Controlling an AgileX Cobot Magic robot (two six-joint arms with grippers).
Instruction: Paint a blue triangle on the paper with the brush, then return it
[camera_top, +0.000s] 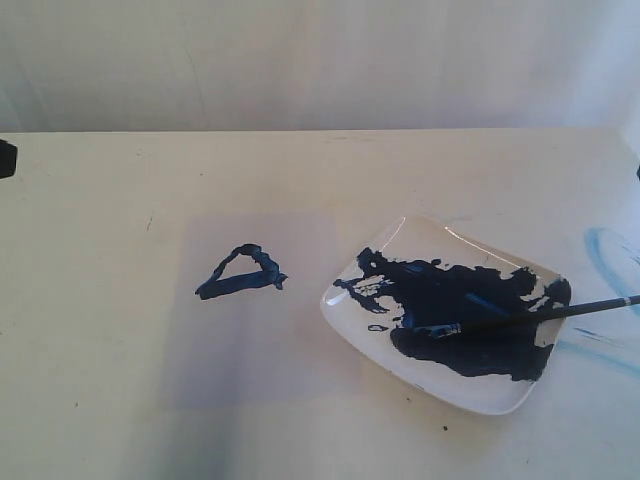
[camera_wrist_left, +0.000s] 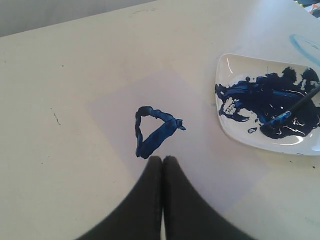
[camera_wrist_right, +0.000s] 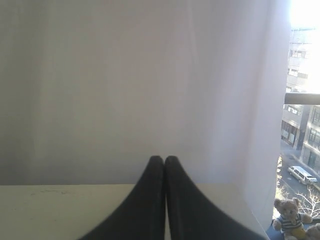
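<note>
1. Tabletop (camera_top: 100, 380): it carries everything. Only the exterior view shows all of it, with pale blue smears (camera_top: 605, 255) at its right edge. A knocked brush would likely add to them.
2. Paper (camera_top: 290, 350): it lies flat, just left of the plate, and nothing visible pins it down. An arm passing low could drag it. Its edges read more clearly in the left wrist view.
3. Plate (camera_top: 430, 380): it sits right of the paper and carries a big blue blotch (camera_top: 470, 320). A nudge to its rim could slop paint out.
4. Brush (camera_top: 540, 315): its tip lies in the blotch and its handle runs out over the plate's right rim, so it looks returned. The overhanging handle could roll or tip off, trailing paint. The exterior view shows nearly all of the handle, while the left wrist view cuts it short.
5. Triangle (camera_top: 240, 283): it is painted on the paper's upper middle in thick strokes, probably wet. Any brush of an arm would smear it. The left wrist view shows its wobble best.
6. Left fingers (camera_wrist_left: 162, 162): pressed together and empty, they hover high above the table, too far up to smear the triangle. They show only in their own view.
7. Right fingers (camera_wrist_right: 164, 161): pressed together and empty, they point at the wall (camera_wrist_right: 125, 75). Their view shows none of the task's things.
</note>
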